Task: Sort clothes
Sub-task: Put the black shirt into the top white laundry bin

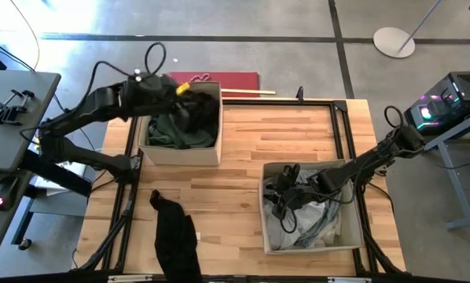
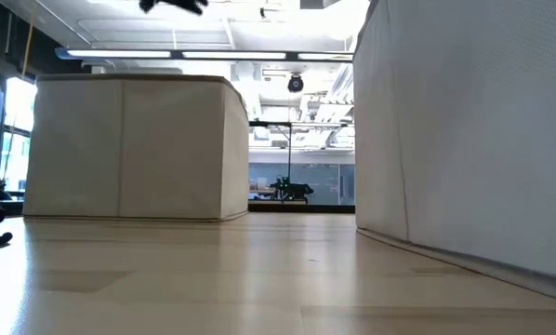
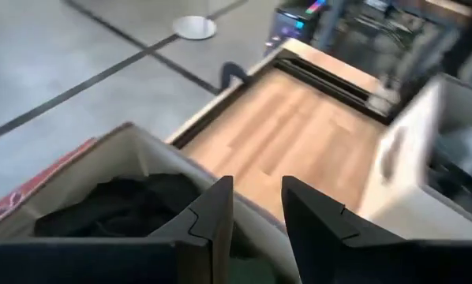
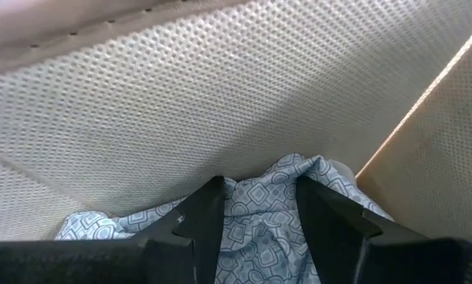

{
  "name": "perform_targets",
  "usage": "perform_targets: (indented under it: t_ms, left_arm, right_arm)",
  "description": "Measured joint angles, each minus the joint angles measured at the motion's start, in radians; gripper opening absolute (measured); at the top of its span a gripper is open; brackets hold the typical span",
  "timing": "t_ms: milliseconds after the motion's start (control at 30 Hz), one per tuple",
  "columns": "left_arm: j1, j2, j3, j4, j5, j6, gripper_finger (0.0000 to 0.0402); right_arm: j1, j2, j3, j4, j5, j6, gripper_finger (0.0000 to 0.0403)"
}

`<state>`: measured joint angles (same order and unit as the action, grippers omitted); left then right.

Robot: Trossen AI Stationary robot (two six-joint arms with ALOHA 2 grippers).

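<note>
My left gripper [image 1: 192, 102] is closing, empty, over the left beige box [image 1: 152, 149], which holds dark green and dark garments [image 1: 172, 130]; the left wrist view shows its fingers [image 3: 257, 207] above the dark cloth [image 3: 118, 205]. My right gripper [image 1: 282, 195] is open, low inside the right beige box [image 1: 349, 236], among pale grey and white clothes [image 1: 317, 224]. In the right wrist view its fingers [image 4: 260, 207] stand on either side of a raised fold of blue-and-white patterned cloth [image 4: 261, 229], facing the box wall [image 4: 220, 95]. A black garment [image 1: 176, 236] lies flat on the table near its front edge. My right gripper comes slanting down into the right box from the table's right side, its fingers either side of a raised fold of the patterned cloth [image 4: 256, 197]. I cannot tell whether they touch it. The cloth lies on the other clothes in the box.
The two boxes stand apart with bare wooden table [image 1: 282, 134] between them; the low view shows that gap [image 2: 297, 251]. A black metal frame [image 1: 341, 126] runs around the table top. A red board [image 1: 223, 80] lies beyond the far edge.
</note>
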<state>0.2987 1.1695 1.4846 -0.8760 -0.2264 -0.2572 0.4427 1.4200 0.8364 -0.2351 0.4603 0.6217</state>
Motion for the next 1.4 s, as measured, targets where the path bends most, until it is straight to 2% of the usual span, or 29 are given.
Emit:
perform_targets:
  t_ms: [267,533,700,933,1100,1300,1400]
  left_arm:
    - [-0.39,0.015,0.013,-0.13,-0.191,-0.062,0.0079]
    - [-0.763,0.126,0.014,-0.177,-0.18,-0.153,0.0061]
    - [-0.921,0.248,0.014,-0.177,-0.185,-0.334,0.0054]
    - [-1.077,0.446,0.014,-0.176,-0.168,-0.691,0.0053]
    - [-1.113,0.585,0.014,-0.192,-0.166,-0.951,0.0056]
    - [-1.128,0.688,0.013,-0.322,-0.108,-1.203,0.0093]
    - [-1.149,0.687,-0.025,-0.361,-0.032,-1.334,0.0125]
  right_arm:
    - [0.003,0.0,0.0,0.0,0.0,0.026,0.0151]
    - [0.004,0.0,0.0,0.0,0.0,0.033,0.0151]
    - [0.004,0.0,0.0,0.004,0.0,0.034,0.0151]
    - [0.003,0.0,0.0,0.02,0.001,0.008,0.0151]
    - [0.003,0.0,0.0,0.02,0.03,-0.003,0.0151]
    - [0.003,0.0,0.0,0.022,0.036,-0.056,0.0151]
    - [0.003,0.0,0.0,0.022,0.036,-0.073,0.0151]
